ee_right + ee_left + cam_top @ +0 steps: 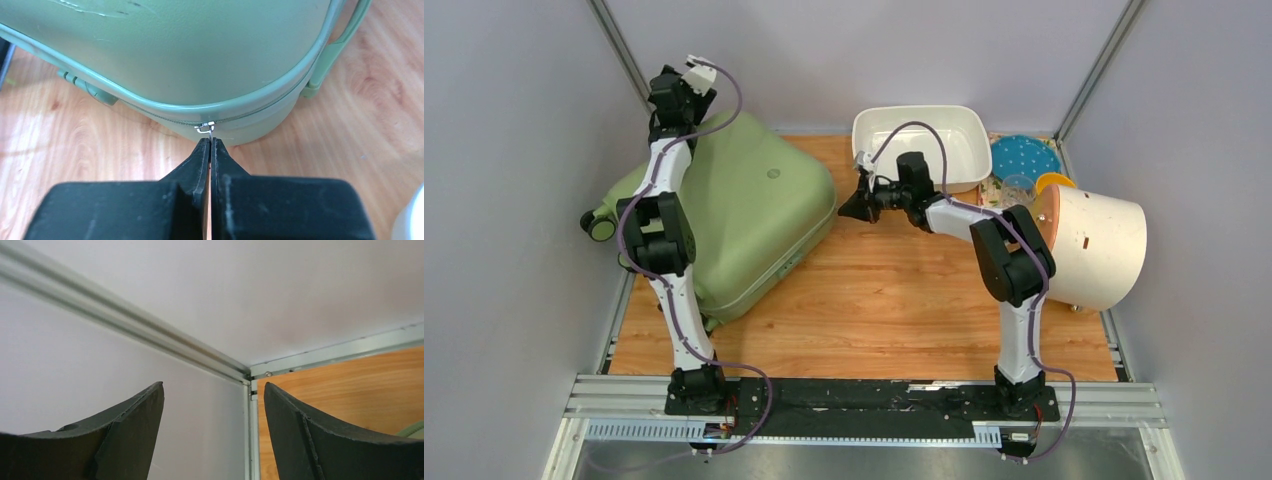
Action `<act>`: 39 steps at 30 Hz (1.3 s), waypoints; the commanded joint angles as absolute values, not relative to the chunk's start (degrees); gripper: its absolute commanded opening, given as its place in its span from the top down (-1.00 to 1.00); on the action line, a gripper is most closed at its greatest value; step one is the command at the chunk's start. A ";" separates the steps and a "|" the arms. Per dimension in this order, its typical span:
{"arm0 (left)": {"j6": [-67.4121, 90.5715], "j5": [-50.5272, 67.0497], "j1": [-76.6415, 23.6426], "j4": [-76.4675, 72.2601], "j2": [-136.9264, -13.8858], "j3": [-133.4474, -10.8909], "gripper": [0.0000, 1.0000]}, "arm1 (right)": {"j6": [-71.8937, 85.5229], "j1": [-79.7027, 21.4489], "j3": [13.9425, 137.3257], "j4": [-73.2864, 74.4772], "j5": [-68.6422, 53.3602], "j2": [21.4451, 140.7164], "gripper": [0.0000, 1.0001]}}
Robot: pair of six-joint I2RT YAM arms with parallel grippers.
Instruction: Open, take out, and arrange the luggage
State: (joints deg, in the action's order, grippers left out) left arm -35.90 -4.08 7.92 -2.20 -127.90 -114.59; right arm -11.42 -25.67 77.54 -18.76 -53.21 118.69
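Observation:
The sage-green luggage [744, 210] lies flat and zipped at the table's left, with a wheel [602, 228] at its left end. My right gripper [852, 207] is at its right corner, shut on the small metal zipper pull [205, 128]. In the right wrist view the pull's thin tab runs between the closed fingertips [204, 145], right against the green shell [200, 55]. My left gripper [213, 390] is open and empty. It is raised above the luggage's far edge [676, 88] and faces the enclosure's back-left corner. A sliver of the luggage [416, 429] shows at the lower right of its view.
A white tub [921, 140] stands at the back centre. To its right are a blue dotted disc [1026, 155], a clear cup [1019, 187] and a cream cylinder with an orange end [1096, 245]. Grey walls close in on three sides. Bare wooden tabletop [894, 300] lies in front.

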 commanded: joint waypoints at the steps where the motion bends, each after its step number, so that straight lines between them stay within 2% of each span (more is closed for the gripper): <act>1: -39.02 15.53 -2.11 23.02 -125.43 -104.69 -0.63 | -13.01 -25.31 73.66 -21.09 -52.64 113.47 1.00; 7: -41.74 26.78 -4.57 30.14 -120.69 -98.37 -0.57 | -14.23 -25.49 64.62 -19.18 -54.84 105.83 1.00; 15: -44.91 32.51 -6.33 35.24 -117.60 -94.13 -0.53 | -24.78 -21.45 57.40 -7.65 -49.58 95.72 1.00; 29: -55.37 42.01 -10.54 42.27 -118.47 -94.57 -0.47 | -28.65 -17.75 68.02 -17.92 -53.43 107.66 1.00; 39: -61.25 48.07 -14.76 51.32 -119.71 -96.50 -0.43 | -16.80 -19.60 71.89 -36.37 -58.45 114.87 1.00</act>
State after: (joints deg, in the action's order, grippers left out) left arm -63.59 35.90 -7.64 17.06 -113.16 -103.31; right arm -20.71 -20.08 68.55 -21.76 -61.52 113.62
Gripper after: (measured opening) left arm 0.699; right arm 0.006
